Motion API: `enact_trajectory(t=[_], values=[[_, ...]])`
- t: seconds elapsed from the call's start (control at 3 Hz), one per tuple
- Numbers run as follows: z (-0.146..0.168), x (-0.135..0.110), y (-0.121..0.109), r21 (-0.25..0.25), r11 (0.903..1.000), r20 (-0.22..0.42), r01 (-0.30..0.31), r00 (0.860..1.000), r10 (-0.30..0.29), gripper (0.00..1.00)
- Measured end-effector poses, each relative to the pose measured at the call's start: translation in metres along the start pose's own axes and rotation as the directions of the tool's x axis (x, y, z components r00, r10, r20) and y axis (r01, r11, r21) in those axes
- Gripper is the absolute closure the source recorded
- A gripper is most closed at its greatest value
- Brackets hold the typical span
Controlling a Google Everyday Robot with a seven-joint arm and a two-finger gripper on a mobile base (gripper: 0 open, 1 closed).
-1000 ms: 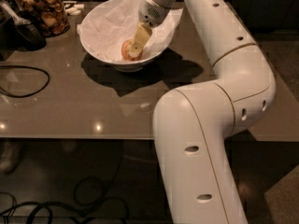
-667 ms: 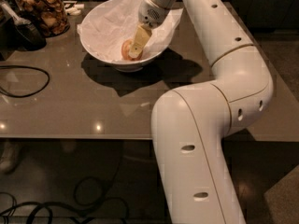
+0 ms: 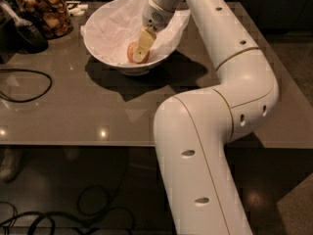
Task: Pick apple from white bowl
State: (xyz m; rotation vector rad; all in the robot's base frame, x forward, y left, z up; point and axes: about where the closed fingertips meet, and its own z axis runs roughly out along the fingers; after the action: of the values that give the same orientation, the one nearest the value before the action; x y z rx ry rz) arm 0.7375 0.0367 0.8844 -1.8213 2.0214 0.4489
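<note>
The white bowl stands at the back of the grey table, lined with crinkled white paper. The apple, small and yellow-orange with a reddish blush, lies near the bottom of the bowl, about midway between its left and right sides. My gripper reaches down into the bowl from the upper right. Its pale yellow tip lies right against the apple and hides the apple's right side.
A glass jar of brown snacks stands at the back left, with a black object beside it. A black cable loops on the table's left. My white arm arches over the table's right side. Cables lie on the floor.
</note>
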Motion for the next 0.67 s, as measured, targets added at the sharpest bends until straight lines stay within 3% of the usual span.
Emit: enact_trajectory(t=[0.67], values=[[0.0183, 0.0025, -0.0023, -0.03, 0.9995, 0.002, -0.007, 1.0, 0.007, 0.28]])
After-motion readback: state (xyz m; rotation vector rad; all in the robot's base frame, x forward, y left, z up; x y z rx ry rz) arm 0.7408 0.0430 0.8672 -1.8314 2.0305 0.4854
